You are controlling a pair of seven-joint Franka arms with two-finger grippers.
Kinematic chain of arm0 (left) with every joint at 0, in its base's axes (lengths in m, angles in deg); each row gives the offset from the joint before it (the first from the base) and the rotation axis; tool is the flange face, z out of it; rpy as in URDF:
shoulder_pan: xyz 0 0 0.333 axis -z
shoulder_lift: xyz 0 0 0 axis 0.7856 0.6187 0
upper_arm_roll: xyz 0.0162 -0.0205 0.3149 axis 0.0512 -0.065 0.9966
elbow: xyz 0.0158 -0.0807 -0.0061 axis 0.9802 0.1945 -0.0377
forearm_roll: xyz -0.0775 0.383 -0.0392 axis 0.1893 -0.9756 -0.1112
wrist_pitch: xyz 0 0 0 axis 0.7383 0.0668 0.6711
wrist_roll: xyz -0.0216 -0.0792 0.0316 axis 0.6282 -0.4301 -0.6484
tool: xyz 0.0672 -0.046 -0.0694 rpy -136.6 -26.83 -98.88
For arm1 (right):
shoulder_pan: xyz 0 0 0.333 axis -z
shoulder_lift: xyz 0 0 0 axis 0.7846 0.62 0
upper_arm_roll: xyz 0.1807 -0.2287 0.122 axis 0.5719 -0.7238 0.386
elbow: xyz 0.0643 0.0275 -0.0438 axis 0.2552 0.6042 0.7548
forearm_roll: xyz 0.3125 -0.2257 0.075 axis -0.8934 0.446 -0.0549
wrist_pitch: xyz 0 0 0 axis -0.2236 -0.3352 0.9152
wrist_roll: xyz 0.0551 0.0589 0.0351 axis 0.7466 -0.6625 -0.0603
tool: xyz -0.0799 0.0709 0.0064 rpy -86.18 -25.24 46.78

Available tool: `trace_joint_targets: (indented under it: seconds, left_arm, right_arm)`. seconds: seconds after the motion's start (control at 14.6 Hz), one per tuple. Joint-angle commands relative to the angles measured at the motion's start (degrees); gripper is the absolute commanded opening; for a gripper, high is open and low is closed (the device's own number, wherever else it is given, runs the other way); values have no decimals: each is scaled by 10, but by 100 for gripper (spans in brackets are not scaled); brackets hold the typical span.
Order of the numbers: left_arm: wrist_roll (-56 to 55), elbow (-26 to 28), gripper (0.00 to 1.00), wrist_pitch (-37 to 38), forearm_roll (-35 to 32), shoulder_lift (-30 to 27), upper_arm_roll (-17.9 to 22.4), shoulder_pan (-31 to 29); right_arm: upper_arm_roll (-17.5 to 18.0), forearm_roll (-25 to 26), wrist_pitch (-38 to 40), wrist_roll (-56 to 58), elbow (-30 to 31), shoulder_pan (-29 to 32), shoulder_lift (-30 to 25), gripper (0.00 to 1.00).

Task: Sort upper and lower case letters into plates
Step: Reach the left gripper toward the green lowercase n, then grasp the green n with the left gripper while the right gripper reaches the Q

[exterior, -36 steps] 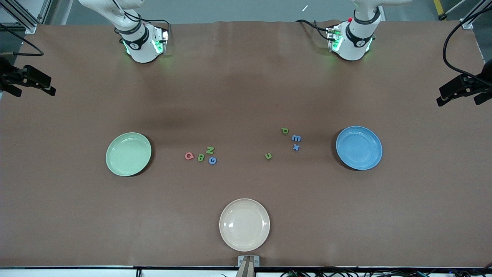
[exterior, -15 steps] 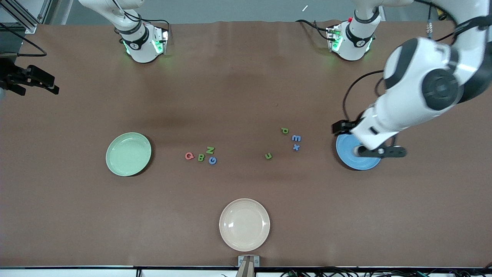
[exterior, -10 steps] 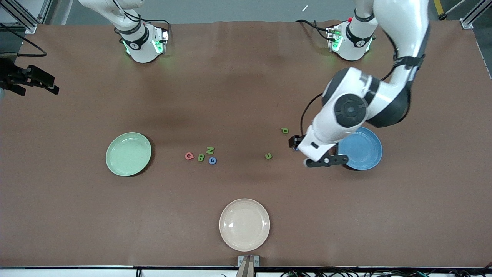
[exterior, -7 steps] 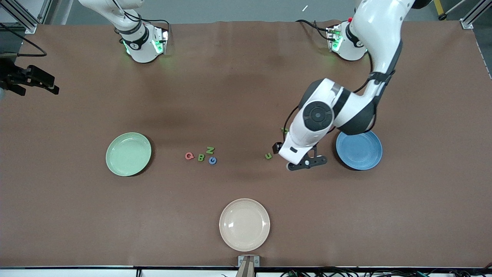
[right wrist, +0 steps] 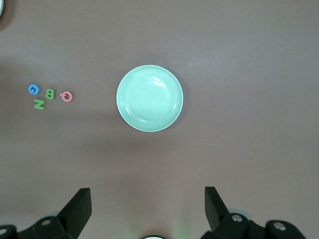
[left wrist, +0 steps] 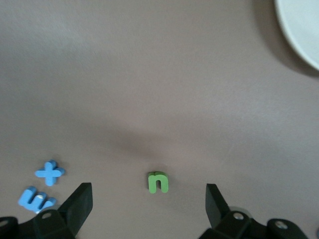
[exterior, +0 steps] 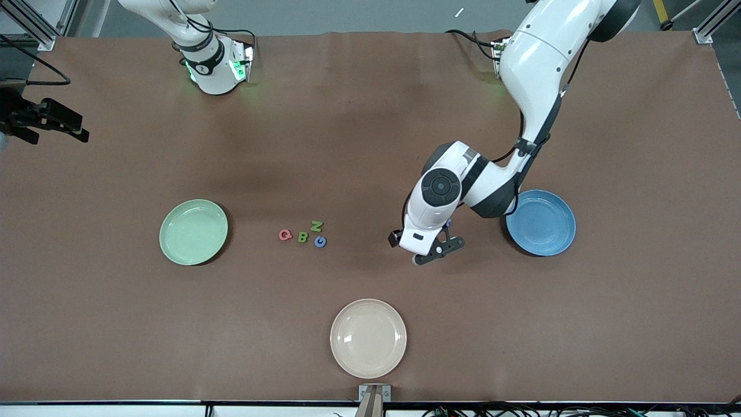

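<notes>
Nothing sorted yet: pale green plate [exterior: 193,231] and blue plate [exterior: 541,222] bare, capitals Q, B, N, G [exterior: 303,234] clustered on the table between them, left gripper [exterior: 431,250] wide open, empty, over green u [left wrist: 158,182]; right gripper [right wrist: 147,209] waiting, open, empty.

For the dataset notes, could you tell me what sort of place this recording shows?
Most likely a robotics lab workbench: two white arms are bolted to a brown-covered table, with aluminium framing and cables at its edges. Toy letters and plastic plates are laid out as props.
</notes>
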Motion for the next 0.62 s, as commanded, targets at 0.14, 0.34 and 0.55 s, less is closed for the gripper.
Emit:
trace_joint_targets:
  seconds: [0.14, 0.34, 0.55]
  left_arm:
    - [-62, -14, 100, -16, -14, 31, 42, 52]
    - [-82, -14, 94, -32, -14, 46, 47, 62]
    - [-87, -13, 80, -33, -14, 53, 47, 63]
  right_arm:
    - [-1, -10, 1, -4, -10, 4, -2, 100]
    - [-1, -11, -1, -2, -12, 5, 11, 100]
    - [-1, -10, -4, 3, -13, 6, 12, 100]
